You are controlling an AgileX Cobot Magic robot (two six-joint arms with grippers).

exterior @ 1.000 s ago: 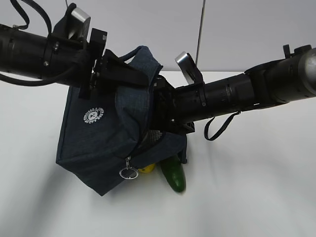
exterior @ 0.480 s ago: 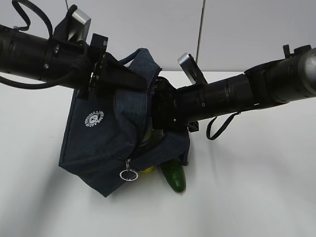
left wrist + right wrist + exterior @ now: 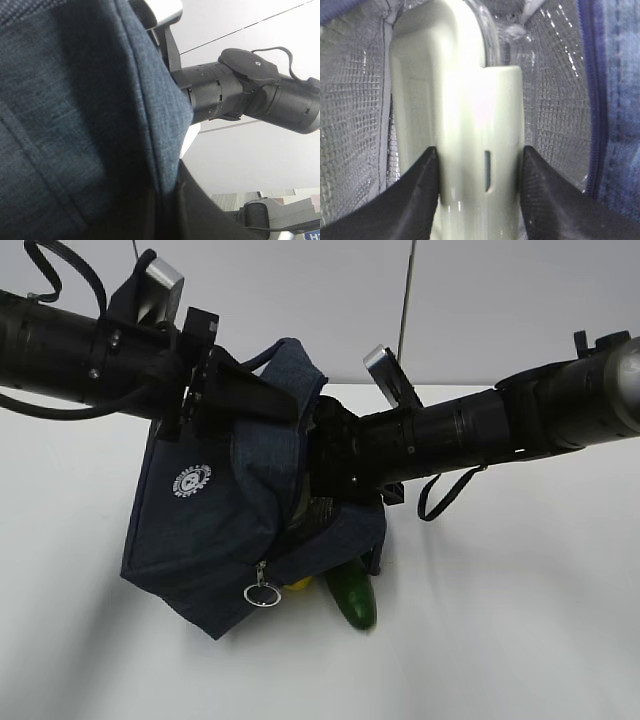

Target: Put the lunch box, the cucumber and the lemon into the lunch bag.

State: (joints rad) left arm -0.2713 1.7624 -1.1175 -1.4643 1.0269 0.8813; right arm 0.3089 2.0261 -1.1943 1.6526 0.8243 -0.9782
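The navy lunch bag point(image 3: 200, 530) hangs tilted, open towards the right. My left gripper point(image 3: 262, 398) is shut on its upper edge and holds it up; in the left wrist view the fabric point(image 3: 75, 100) is pinched between the dark jaws of the gripper point(image 3: 167, 200). My right gripper point(image 3: 318, 472) reaches into the bag's mouth. In the right wrist view it point(image 3: 480, 150) is shut on the pale green lunch box point(image 3: 465, 90), inside the silver lining point(image 3: 350, 100). The cucumber point(image 3: 352, 598) and the lemon point(image 3: 296, 583) lie on the table under the bag's lower edge.
The zipper's metal ring pull point(image 3: 262, 593) dangles at the bag's front corner. The white table point(image 3: 520, 620) stretches right and forward. The right arm point(image 3: 240, 95) crosses close behind the bag in the left wrist view. A grey wall stands behind.
The bag has shifted a little to the right. My right gripper has pushed slightly deeper into the bag's mouth with the lunch box. The cucumber and lemon have not moved.
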